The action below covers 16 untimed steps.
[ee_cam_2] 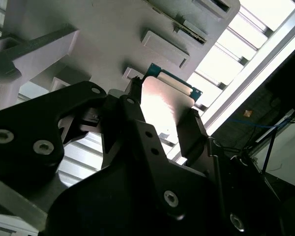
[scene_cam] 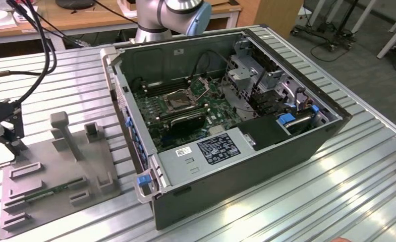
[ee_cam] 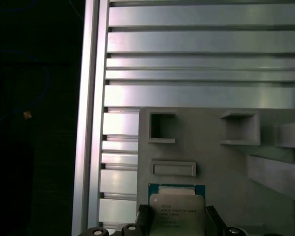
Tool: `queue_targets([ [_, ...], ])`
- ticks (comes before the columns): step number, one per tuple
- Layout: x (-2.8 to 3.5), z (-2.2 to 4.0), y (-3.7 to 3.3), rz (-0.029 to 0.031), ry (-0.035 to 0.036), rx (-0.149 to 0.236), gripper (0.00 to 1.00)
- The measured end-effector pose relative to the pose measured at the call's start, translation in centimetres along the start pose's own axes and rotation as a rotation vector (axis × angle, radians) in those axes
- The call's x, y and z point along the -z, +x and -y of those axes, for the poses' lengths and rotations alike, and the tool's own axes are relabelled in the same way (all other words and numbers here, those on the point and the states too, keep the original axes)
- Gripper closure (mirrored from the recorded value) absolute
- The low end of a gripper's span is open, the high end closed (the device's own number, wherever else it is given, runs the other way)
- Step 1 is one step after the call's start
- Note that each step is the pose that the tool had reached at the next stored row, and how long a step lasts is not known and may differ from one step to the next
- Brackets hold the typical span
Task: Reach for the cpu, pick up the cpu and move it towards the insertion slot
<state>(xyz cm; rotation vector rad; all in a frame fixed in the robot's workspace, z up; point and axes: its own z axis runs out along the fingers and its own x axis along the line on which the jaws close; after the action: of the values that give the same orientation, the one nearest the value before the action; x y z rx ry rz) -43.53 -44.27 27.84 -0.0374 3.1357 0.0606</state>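
Note:
The cpu is a small flat square chip with a shiny metal top and a green rim. It sits between the two black fingers of my gripper, which is shut on its opposite edges. In the second wrist view the same cpu shows tilted in the gripper, with the grey tray behind it. I cannot tell whether the chip is lifted off the tray. The insertion slot, a silver-framed socket with a dark centre, lies on the motherboard inside the open computer case.
The grey tray has upright posts, several pockets and a narrow green strip. It lies on the ribbed metal table at the exterior view's left of the open case. A black heatsink sits beside the socket. Cables hang at the far left.

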Motion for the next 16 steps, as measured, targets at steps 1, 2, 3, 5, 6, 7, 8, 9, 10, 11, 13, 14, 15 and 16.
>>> queue_targets([
  [1,0.09,-0.01,0.0,0.0002,-0.0002,0.0,0.47],
  [2,0.22,-0.01,0.0,0.0004,-0.0003,0.0,0.47],
  [3,0.4,-0.02,0.0,0.0003,-0.0002,0.0,0.47],
  [5,0.75,-0.03,-0.01,0.0004,-0.0002,0.0,0.47],
  [6,0.95,-0.04,-0.01,0.0005,-0.0002,0.0,0.47],
  [7,1.19,-0.05,-0.01,0.0003,-0.0002,0.0,0.47],
  [8,1.41,-0.06,-0.01,0.0003,-0.0001,0.0,0.47],
  [9,1.63,-0.06,-0.02,0.0004,-0.0001,0.0,0.47],
  [10,1.86,-0.07,-0.02,0.0004,-0.0001,0.0,0.47],
  [11,2.1,-0.08,-0.02,0.0004,-0.0001,0.0,0.47],
  [13,2.62,-0.1,-0.02,0.0003,0.0001,0.0,0.47],
  [14,2.88,-0.11,-0.02,0.0004,0.0001,0.0,0.47],
  [15,3.16,-0.12,-0.03,0.0004,0.0001,0.0,0.47],
  [16,3.44,-0.14,-0.03,0.0005,0.0,0.0,0.47],
])
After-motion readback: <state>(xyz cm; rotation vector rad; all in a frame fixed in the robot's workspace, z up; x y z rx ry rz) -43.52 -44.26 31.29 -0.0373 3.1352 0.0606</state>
